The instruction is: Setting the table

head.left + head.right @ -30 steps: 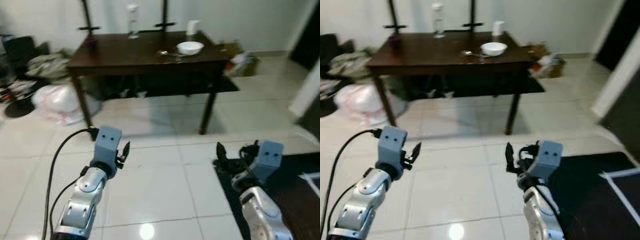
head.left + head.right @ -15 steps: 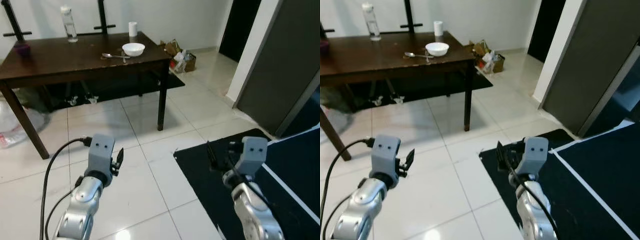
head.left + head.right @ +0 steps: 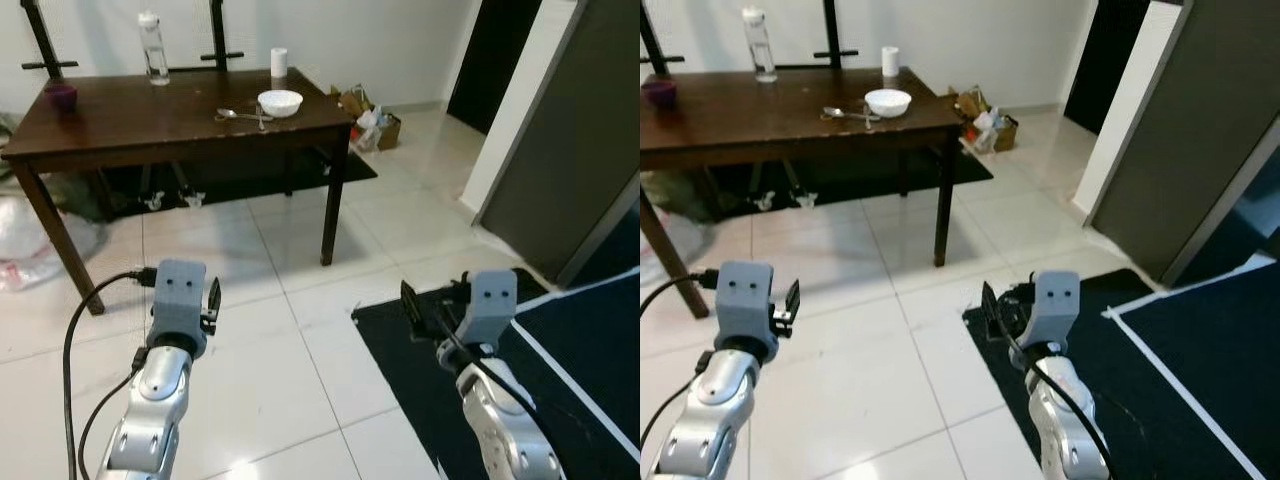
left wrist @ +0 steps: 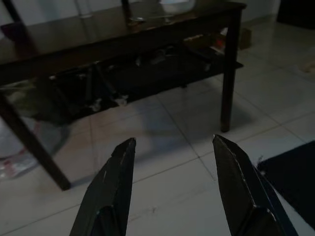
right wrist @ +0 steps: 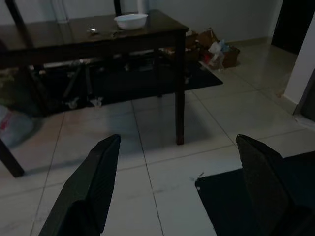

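One white bowl sits toward the far right end of a dark wooden table, with a spoon lying just to its left, as the robot stands well back on the pale tiled floor. The bowl looks like glazed ceramic, so it is probably stiff, smooth, fairly light and liable to chip; a pinch across its rim would seem the surest hold, while the thin spoon lies flat and would likely have to be taken by its handle. Farther along the tabletop stand a clear bottle at the far edge, a small white cup behind the bowl and a dark purple cup at the left end. Both arms are raised over the floor, well apart from the table: the left gripper has its fingers parted with nothing between them, and the right gripper is spread wider, also empty. A black mat with a white line lies under the right arm, and a cardboard box of clutter rests beyond the table's right leg. Head views take in the whole tabletop, the dark doorway and the grey panel at right; the dimmer wrist views add the wheeled frame and tangle beneath the table.
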